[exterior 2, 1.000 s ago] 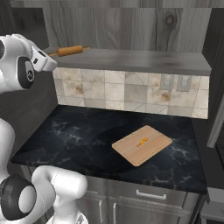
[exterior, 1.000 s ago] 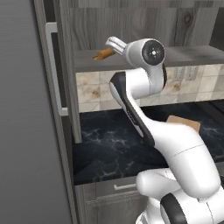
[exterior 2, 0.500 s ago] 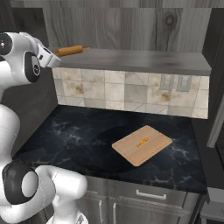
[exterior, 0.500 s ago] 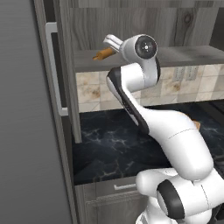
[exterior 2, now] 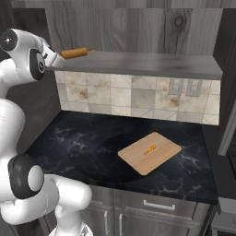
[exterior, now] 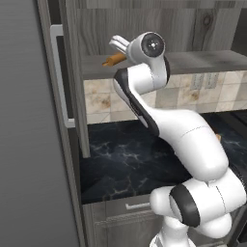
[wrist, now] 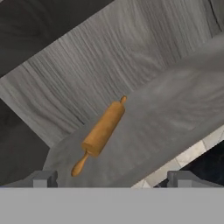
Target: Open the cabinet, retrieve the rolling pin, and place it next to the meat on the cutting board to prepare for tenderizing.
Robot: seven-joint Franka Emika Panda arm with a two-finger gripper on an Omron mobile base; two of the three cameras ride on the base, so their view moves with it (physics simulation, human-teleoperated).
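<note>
The cabinet [exterior 2: 147,27] stands open, its left door [exterior: 72,77] swung out toward me. The orange-brown rolling pin [wrist: 103,130] lies on the cabinet's grey shelf [exterior 2: 152,63], near the shelf's left end [exterior 2: 76,53] [exterior: 113,60]. My gripper [wrist: 113,179] is open just in front of the pin and a little apart from it, with nothing between its fingertips [wrist: 43,178]. From the base cameras the hand [exterior: 118,45] [exterior 2: 56,58] sits right at the pin's near end. The tan cutting board [exterior 2: 138,159] lies on the black counter with a small orange piece of meat [exterior 2: 150,150] on it.
The open door's long silver handle [exterior: 58,72] stands close to the left of my arm. Tiled backsplash [exterior 2: 133,94] runs under the shelf. Black marbled countertop [exterior 2: 83,143] spreads left of the board. Grey drawer fronts [exterior 2: 156,207] sit below.
My arm has swung left and up, bringing the hand closer to the rolling pin's near end. The fingers have stayed open and the pin has not moved.
</note>
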